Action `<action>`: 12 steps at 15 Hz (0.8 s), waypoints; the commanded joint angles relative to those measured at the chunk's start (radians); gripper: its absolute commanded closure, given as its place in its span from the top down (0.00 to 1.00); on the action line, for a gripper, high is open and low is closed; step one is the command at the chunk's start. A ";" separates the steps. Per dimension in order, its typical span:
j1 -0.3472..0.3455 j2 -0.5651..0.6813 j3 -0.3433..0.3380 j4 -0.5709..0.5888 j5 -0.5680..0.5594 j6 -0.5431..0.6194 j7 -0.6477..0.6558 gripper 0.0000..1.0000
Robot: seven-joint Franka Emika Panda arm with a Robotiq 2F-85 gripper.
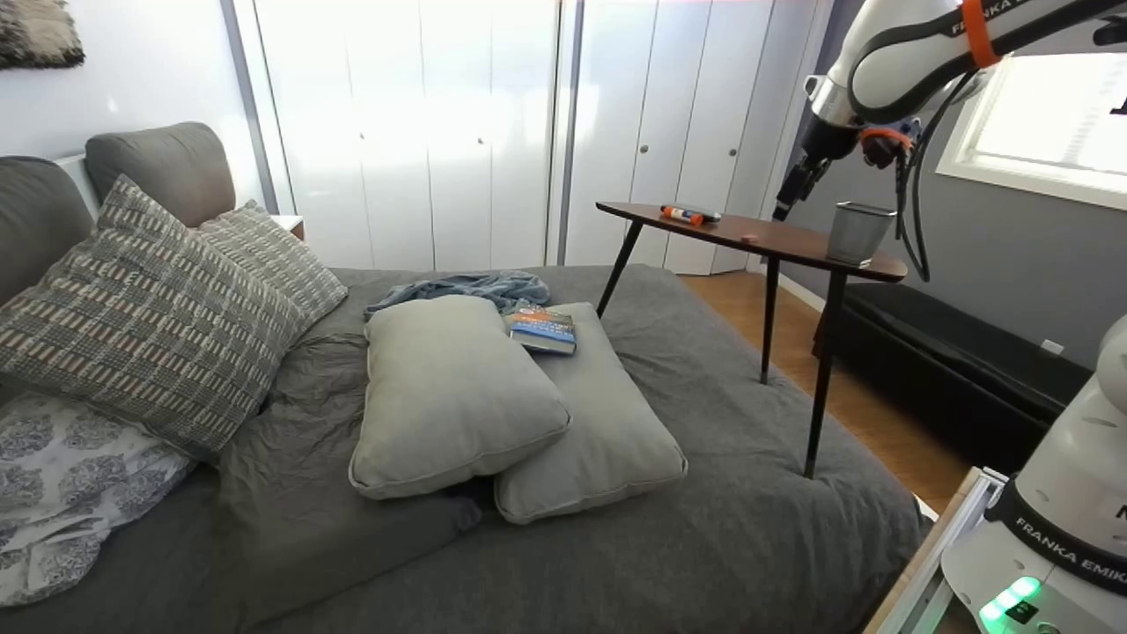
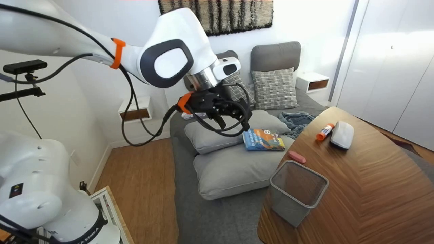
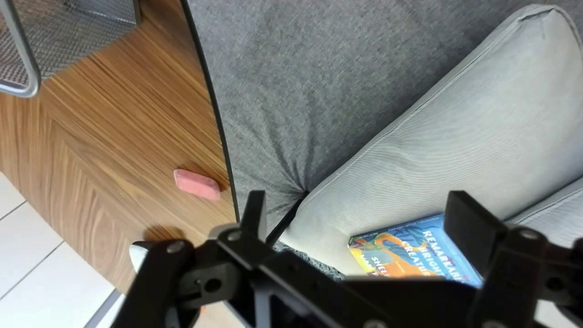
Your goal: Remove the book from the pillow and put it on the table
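The blue book with orange marks lies flat on the flatter light-grey pillow. The book shows in both exterior views [image 1: 543, 333] [image 2: 263, 140] and in the wrist view [image 3: 405, 250], partly hidden by the gripper. The pillow [image 1: 607, 431] [image 2: 237, 167] [image 3: 410, 182] lies on the bed, partly under a plumper pillow [image 1: 453, 396]. The brown wooden table [image 1: 792, 239] [image 2: 373, 183] [image 3: 114, 132] stands beside it. My gripper [image 1: 781, 211] [image 2: 234, 125] [image 3: 357, 205] is open and empty, in the air well above the bed and apart from the book.
On the table stand a wire mesh basket [image 1: 852, 238] [image 2: 284, 203] near the end, a pink eraser [image 2: 297, 157] [image 3: 196, 184], an orange glue stick [image 2: 325, 132] and a white-grey object [image 2: 341, 135]. A rumpled teal cloth [image 1: 493, 286] lies behind the pillows. Checked cushions [image 1: 158, 317] lean at the headboard.
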 commanded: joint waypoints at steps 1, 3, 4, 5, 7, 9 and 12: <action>-0.010 0.014 0.011 0.012 0.007 -0.002 -0.005 1.00; -0.010 0.024 0.011 0.021 0.007 -0.004 -0.005 1.00; -0.011 0.024 0.011 0.022 0.007 -0.005 -0.005 1.00; -0.011 0.024 0.011 0.022 0.007 -0.005 -0.005 1.00; -0.011 0.024 0.011 0.022 0.007 -0.005 -0.005 1.00; -0.016 0.035 0.011 0.019 0.008 0.034 0.021 1.00; -0.007 0.107 -0.011 0.055 0.051 0.187 0.045 1.00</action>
